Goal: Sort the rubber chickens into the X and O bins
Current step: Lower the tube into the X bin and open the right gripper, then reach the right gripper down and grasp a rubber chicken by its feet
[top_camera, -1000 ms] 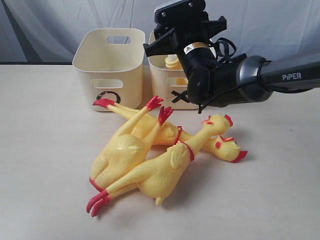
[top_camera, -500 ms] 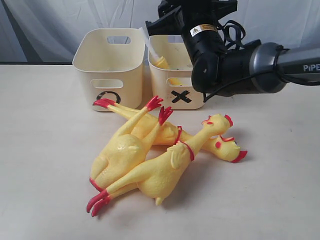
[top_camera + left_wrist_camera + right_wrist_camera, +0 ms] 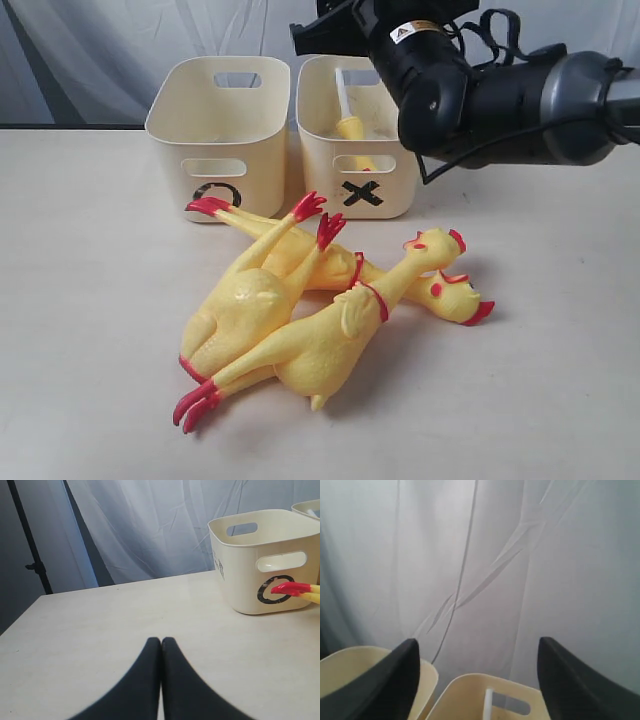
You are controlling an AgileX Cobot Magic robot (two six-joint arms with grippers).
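Three yellow rubber chickens lie piled on the table in front of the bins. One [image 3: 330, 345] has its head up at the right. One [image 3: 245, 305] has its red feet pointing at the bins. The third [image 3: 455, 292] lies underneath, its red foot [image 3: 292, 587] by the O mark. The O bin [image 3: 215, 120] stands left of the X bin [image 3: 355, 190]. My right gripper [image 3: 330, 28] hangs open and empty above the X bin [image 3: 465, 687]. Apart from all of this, the left gripper [image 3: 161, 641] is shut and empty over bare table, left of the O bin [image 3: 250, 535].
A yellow item on a white stick [image 3: 345, 112] leans inside the X bin. The white stick [image 3: 488, 702] also shows in the right wrist view. A pale curtain [image 3: 100, 50] hangs behind the table. A dark stand pole [image 3: 30, 545] rises past the table's far corner.
My right gripper has risen up and to the right, away from the X bin. The yellow item on the stick stays in that bin. The chickens have not moved.
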